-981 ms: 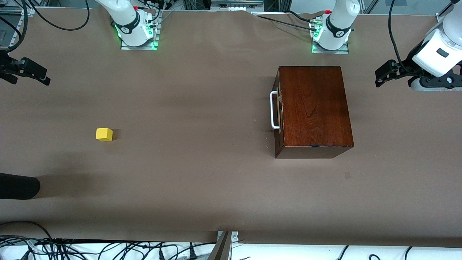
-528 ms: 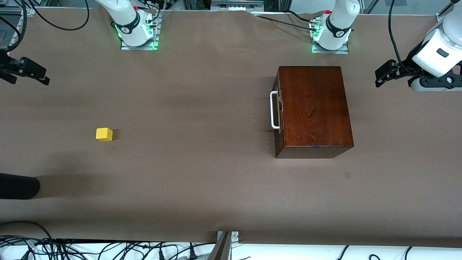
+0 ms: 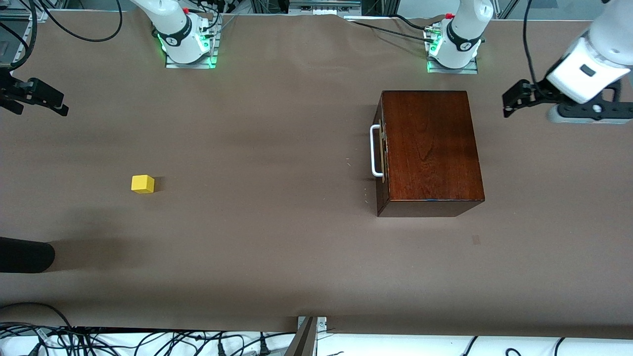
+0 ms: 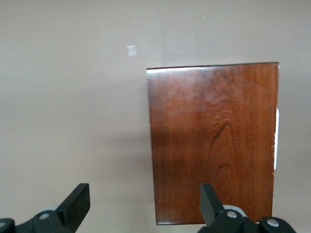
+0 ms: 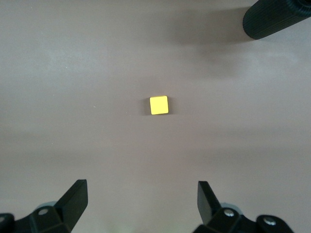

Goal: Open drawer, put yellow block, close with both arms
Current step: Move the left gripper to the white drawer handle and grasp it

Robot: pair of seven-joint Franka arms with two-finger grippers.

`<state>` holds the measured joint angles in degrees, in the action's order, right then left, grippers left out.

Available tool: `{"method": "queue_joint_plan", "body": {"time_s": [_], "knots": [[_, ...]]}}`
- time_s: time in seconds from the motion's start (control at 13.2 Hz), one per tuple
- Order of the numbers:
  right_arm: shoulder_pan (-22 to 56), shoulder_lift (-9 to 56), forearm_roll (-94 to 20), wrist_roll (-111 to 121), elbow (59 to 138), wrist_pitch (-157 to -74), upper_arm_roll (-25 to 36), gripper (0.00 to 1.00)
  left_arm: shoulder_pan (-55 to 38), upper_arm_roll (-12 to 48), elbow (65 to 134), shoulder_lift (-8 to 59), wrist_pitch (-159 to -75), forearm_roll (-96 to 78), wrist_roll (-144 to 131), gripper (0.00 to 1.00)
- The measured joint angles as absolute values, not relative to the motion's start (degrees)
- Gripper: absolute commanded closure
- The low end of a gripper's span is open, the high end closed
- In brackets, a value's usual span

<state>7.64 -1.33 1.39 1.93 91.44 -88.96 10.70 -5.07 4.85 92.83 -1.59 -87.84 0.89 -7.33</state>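
Note:
The glossy mahogany box (image 3: 430, 148) stands toward the left arm's end of the table. Its drawer (image 3: 381, 188) is pushed in, and the white bar handle (image 3: 376, 151) faces the right arm's end. The yellow block (image 3: 142, 184) lies alone on the brown table toward the right arm's end. My left gripper (image 3: 512, 101) hangs open in the air beside the box, which fills much of the left wrist view (image 4: 214, 141); nothing is between its fingers (image 4: 77, 204). My right gripper (image 3: 58, 105) hangs open over the table's end, with the block (image 5: 159, 105) ahead of it.
A black cylinder (image 3: 24, 254) pokes in over the table edge, nearer the front camera than the block; it also shows in the right wrist view (image 5: 277, 17). The arm bases (image 3: 185, 42) (image 3: 452, 49) stand along the back edge. Cables (image 3: 148, 341) lie below the front edge.
The left arm has shifted a little toward the box and the back of the table. The right gripper has barely moved. Box and block are still.

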Motion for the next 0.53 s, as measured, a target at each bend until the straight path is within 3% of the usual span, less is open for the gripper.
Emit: {"method": "queue_joint_plan", "body": {"time_s": [0.53], "knots": [[7.66,-1.33,1.39,1.93,91.42,-88.95,10.64,0.00,-5.58,15.45,93.24,2.51,-89.92,0.89,-16.63,0.00]]}}
